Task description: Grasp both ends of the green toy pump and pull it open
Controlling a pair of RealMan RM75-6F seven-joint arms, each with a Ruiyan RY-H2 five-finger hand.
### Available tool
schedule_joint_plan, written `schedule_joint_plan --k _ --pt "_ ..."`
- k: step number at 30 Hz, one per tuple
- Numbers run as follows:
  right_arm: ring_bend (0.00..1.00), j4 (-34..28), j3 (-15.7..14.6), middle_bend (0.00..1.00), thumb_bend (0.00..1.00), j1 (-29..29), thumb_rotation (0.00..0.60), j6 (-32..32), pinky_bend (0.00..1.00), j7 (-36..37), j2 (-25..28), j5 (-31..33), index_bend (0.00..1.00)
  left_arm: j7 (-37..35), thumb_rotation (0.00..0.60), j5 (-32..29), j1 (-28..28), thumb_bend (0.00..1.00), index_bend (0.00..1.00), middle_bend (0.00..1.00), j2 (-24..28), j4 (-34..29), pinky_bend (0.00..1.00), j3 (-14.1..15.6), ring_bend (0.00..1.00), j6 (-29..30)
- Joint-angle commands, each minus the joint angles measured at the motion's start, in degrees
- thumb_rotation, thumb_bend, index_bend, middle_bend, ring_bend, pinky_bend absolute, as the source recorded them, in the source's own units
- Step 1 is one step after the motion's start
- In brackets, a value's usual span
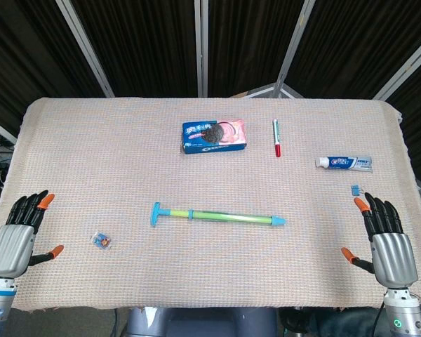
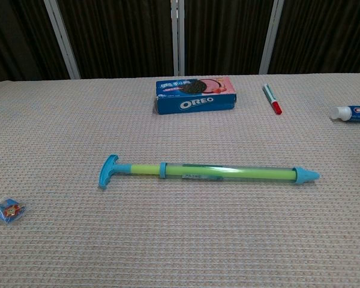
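Beige woven cloth [image 1: 91, 154] covers the table, and the green toy pump [image 1: 217, 215] lies flat near its middle, lengthwise across the robot's view — blue T-handle [image 2: 108, 171] toward the robot's left, blue pointed tip [image 2: 306, 176] toward its right. In both views nothing touches the pump or lies against it.

Behind the pump, toward the far edge, sits a blue Oreo box [image 1: 215, 135], with a red-capped marker [image 1: 276, 137] just to its right and a toothpaste tube [image 1: 344, 163] farther right. A small blue clip [image 1: 355, 189] lies near the right side, between the toothpaste and the right hand. On the near left, a small blue wrapped sweet [image 1: 102, 240] rests well apart from the pump's handle. Of these, only the sweet lies between a hand and the pump's ends, on the left.

The left hand [image 1: 17, 239] sits at the near left edge of the cloth, fingers spread and pointing away from the robot, thumb out to the side — it holds nothing. The right hand [image 1: 387, 242] mirrors it at the near right edge, fingers likewise spread, nothing in its hold. Both are well apart from the pump; only the head view shows them.
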Motion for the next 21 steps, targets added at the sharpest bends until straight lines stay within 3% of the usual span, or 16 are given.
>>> schedule_joint_plan --k 1,6,9,11,12,13,14,15,16,18,21 --pt "0.00 0.04 -0.07 0.00 0.00 0.07 0.600 -0.18 0.00 -0.14 -0.11 0.00 0.00 0.03 0.600 0.05 0.00 0.00 0.00 0.00 -0.02 0.11 0.00 0.05 0.00 -0.06" --pt "0.00 0.09 -0.29 0.00 0.00 1.05 0.600 -2.29 0.00 -0.78 -0.59 0.32 0.00 0.38 0.600 -0.20 -0.24 0.00 0.00 0.00 -0.08 -0.06 0.00 -0.01 0.00 -0.59" --pt "0.00 -0.58 -0.04 0.00 0.00 3.72 0.600 -7.80 0.00 -0.05 -0.72 2.25 0.00 0.84 0.600 -1.22 -0.76 0.00 0.00 0.00 -0.34 0.11 0.00 -0.56 0.00 -1.44" --pt "0.09 -0.61 0.44 0.11 0.00 6.31 0.600 -12.50 0.00 -0.44 -0.66 3.64 0.00 1.20 0.600 -2.20 -1.20 0.00 0.00 0.00 -0.62 0.29 0.00 -0.90 0.00 -2.34" --pt "0.29 -0.51 0.71 0.28 0.00 7.27 0.600 -14.06 0.09 -1.04 -0.68 4.13 0.00 1.33 0.600 -2.58 -1.37 0.00 0.00 0.00 -0.76 0.36 0.00 -1.02 0.00 -2.69" --pt "0.53 -0.33 1.30 0.48 0.00 9.29 0.600 -17.09 0.29 -2.35 -0.84 4.90 0.00 1.62 0.600 -3.43 -1.71 0.00 0.00 0.00 -1.09 0.53 0.00 -1.26 0.00 -3.46" --pt "0.70 -0.33 1.63 0.60 0.00 10.30 0.600 -18.54 0.45 -2.75 -1.03 5.30 0.00 1.79 0.600 -3.89 -1.89 0.00 0.00 0.00 -1.26 0.63 0.00 -1.37 0.00 -3.87" --pt "0.85 -0.51 2.29 0.73 0.00 12.26 0.600 -21.48 0.69 -2.97 -1.50 6.42 0.00 2.20 0.600 -4.76 -2.27 0.00 0.00 0.00 -1.61 0.82 0.00 -1.55 0.00 -4.73" --pt "0.93 -0.74 2.72 0.82 0.00 13.75 0.600 -23.93 0.85 -3.18 -1.73 7.50 0.00 2.57 0.600 -5.41 -2.55 0.00 0.00 0.00 -1.87 1.01 0.00 -1.69 0.00 -5.36" --pt "0.99 -1.57 3.85 0.90 0.00 17.27 0.600 -30.01 0.96 -4.29 -2.00 11.21 0.00 3.57 0.600 -6.88 -3.13 0.00 0.00 0.00 -2.51 1.48 0.00 -2.07 0.00 -6.52" --pt "1.00 -2.33 5.47 0.96 0.00 21.48 0.600 -36.56 1.00 -6.13 -2.88 16.98 0.01 4.61 0.600 -8.56 -3.66 0.00 0.00 0.00 -3.31 2.07 0.00 -2.49 0.00 -7.53"
